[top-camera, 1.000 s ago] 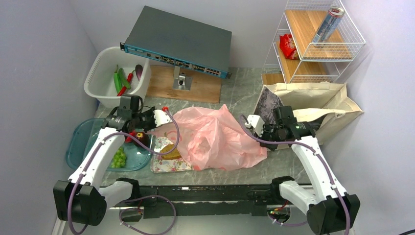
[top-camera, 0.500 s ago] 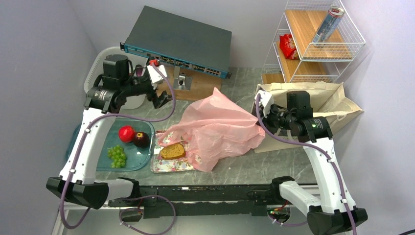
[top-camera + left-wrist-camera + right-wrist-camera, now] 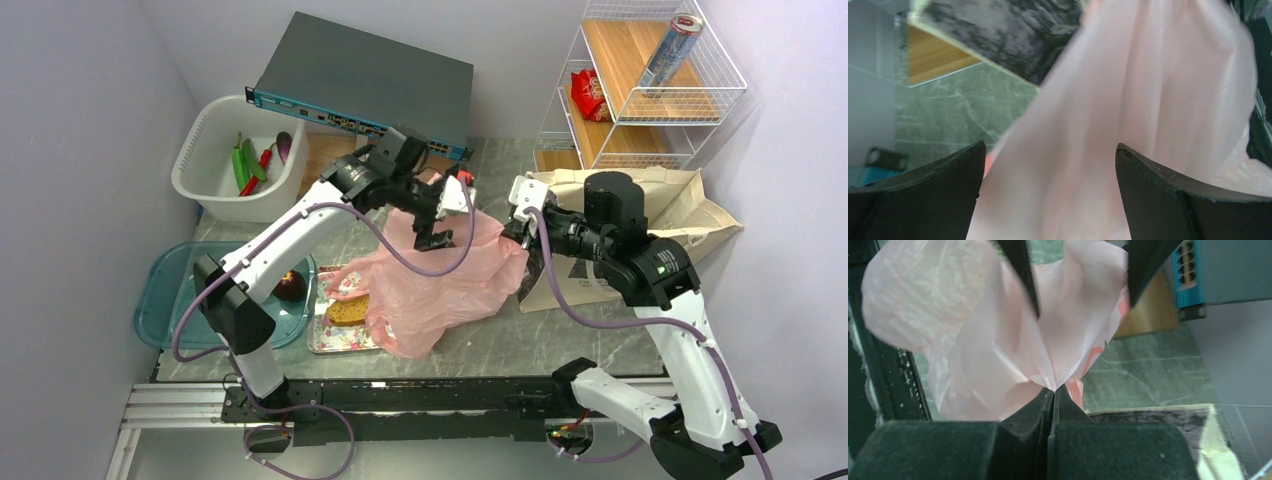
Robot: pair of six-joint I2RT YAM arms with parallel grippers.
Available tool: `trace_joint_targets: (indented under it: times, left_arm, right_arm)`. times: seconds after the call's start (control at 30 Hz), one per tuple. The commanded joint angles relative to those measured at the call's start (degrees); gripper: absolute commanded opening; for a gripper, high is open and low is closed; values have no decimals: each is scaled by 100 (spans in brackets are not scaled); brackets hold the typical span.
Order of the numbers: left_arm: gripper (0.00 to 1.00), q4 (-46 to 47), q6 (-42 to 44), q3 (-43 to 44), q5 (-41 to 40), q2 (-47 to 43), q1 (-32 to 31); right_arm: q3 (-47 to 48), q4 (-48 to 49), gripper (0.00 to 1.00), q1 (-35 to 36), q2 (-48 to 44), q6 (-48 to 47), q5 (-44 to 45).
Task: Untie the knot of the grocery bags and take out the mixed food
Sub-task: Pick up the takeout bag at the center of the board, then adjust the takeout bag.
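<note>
Fingers (image 3: 1018, 450) of the right gripper (image 3: 1054, 389) pinched tight on a fold of the pink bag (image 3: 440, 285), held up mid-worktop beside the canvas tote (image 3: 690, 215), left gripper (image 3: 436, 236) spread wide just above it!

I see a grey box (image 3: 365, 80) with a blue front at the back, above a wooden board (image 3: 318, 165). A white tub (image 3: 190, 150) sits to its left. A blue-green tray (image 3: 165, 305) and a flowery tray (image 3: 330, 340) lie side by side on the worktop (image 3: 500, 175). The wire rack (image 3: 615, 50) holds a silver can (image 3: 672, 50) and a red packet (image 3: 588, 93).
</note>
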Motion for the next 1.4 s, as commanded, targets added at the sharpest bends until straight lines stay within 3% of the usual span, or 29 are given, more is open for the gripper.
trace_joint_targets:
  times: [0.0,0.03,0.07,0.13,0.17,0.23,0.3,0.43,0.63,0.73,0.97,1.1,1.27,1.3,1.37]
  left_arm:
    - [99,-168,552,-310,152,-353,-245]
    - [97,44,359,-396,176,-409,-253]
    - [71,191,124,-396,243,-460,-249]
    - [6,513,-499,-221,195,-538,-229]
    - [0,843,-981,-224,31,-624,-206]
    - [0,1466,-1586,-454,-247,-953,-139]
    - [0,2110,-2078,-812,-675,-1285,-129]
    - [0,2652,-3166,-725,-935,-1379,-92]
    - [0,4996,-6271,-708,1105,-1231,169]
    - [0,5787,-7389,-791,1628,-1090,128]
    - [0,5614,-7642,-1063,2045,-1209,98]
    - [0,5675,-8154,-840,2952,-870,137]
    - [0,6032,-8680,-1274,3345,-867,135]
    - [0,6094,-8685,-1379,3301,-901,140]
    - [0,5697,-8430,-1269,3202,-872,138]
  right_arm:
    - [324,450,0,40,-68,203,58]
    - [320,510,0,36,-74,237,54]
    - [304,561,0,40,-76,245,59]
    - [227,617,0,39,-50,420,196]
    - [258,569,14,41,23,605,290]
    - [448,416,67,40,216,1046,341]
    - [521,509,98,41,295,1603,222]
    - [-15,1638,100,41,36,2356,-512]
    - [-760,3258,100,41,228,2836,-880]
    - [-785,4018,100,98,342,2723,-900]
    - [-1020,4763,100,624,108,1682,219]
    - [-1407,5272,100,967,-138,1185,1016]
    - [-1600,5437,99,1187,-376,514,995]
    - [-1566,5355,96,1275,-384,456,952]
    - [-1487,5190,80,1488,-385,364,956]
